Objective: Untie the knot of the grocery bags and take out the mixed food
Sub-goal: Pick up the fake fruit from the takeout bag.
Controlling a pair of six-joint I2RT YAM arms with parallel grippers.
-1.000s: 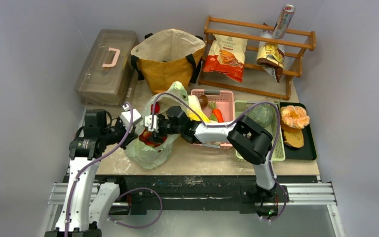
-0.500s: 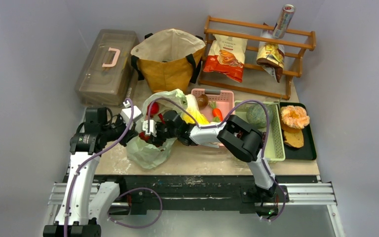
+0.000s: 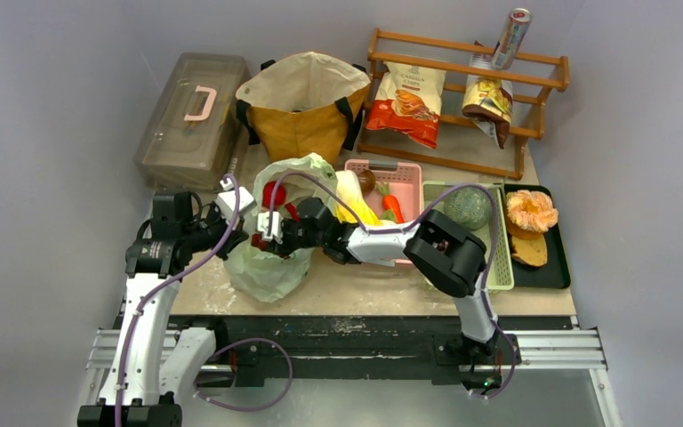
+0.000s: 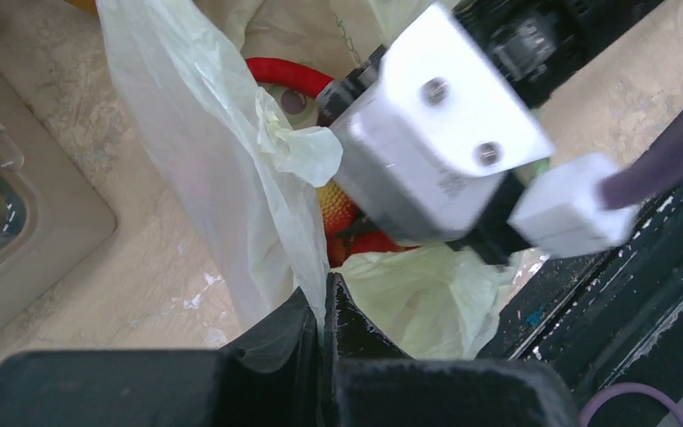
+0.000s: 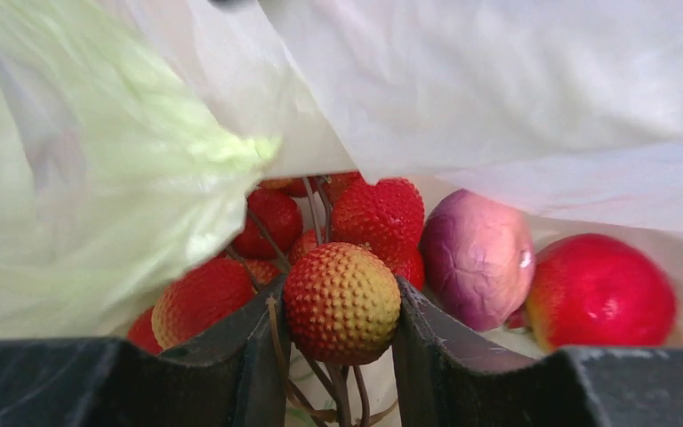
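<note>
The pale-green plastic bag (image 3: 267, 271) lies open at the table's front left; no tied knot shows. My left gripper (image 3: 238, 237) is shut on the bag's left rim (image 4: 258, 205), its fingertips pinching the film (image 4: 323, 289). My right gripper (image 3: 265, 240) reaches into the bag's mouth and is shut on a bumpy red-yellow fruit (image 5: 342, 302) of a stemmed cluster. Beside it lie a purple onion (image 5: 478, 258) and a smooth red fruit (image 5: 600, 289). The mustard tote (image 3: 307, 111) stands open at the back.
A grey lidded box (image 3: 191, 120) is back left. A pink basket (image 3: 405, 178) with a carrot, a green basket (image 3: 498, 267) with a melon and a black tray (image 3: 558, 262) lie to the right. A wooden rack (image 3: 462, 89) holds chip bags and a can.
The right gripper has stayed at about the same place in the bag. The bag's mouth has spread wider at the back. The left gripper keeps its hold on the rim.
</note>
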